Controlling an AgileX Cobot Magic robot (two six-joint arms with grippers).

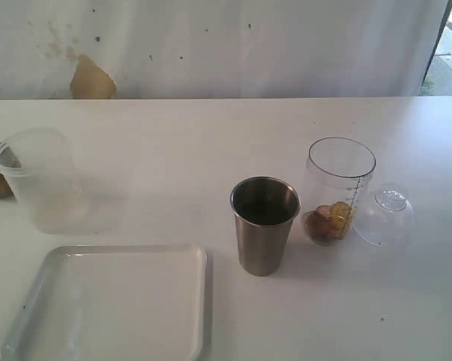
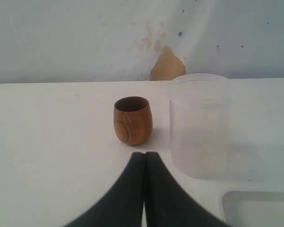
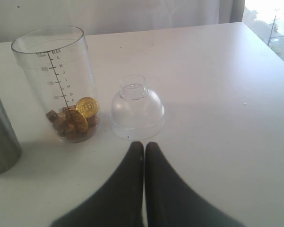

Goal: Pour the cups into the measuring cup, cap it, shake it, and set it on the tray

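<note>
Beside the measuring cup [image 1: 340,180] lies its clear dome cap [image 1: 385,216].

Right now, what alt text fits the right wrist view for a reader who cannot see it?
An uncapped clear measuring cup holding gold coins and brown pieces stands on a white table, its clear dome cap resting beside it. A steel tumbler shows at one edge, and the arm's black fingers are shut in the foreground.

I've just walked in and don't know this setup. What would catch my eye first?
The clear measuring cup, right of centre, holds gold coins and brown bits, its dome cap lying beside it. The steel tumbler stands mid-table; the white tray fills the exterior view's lower left.
</note>
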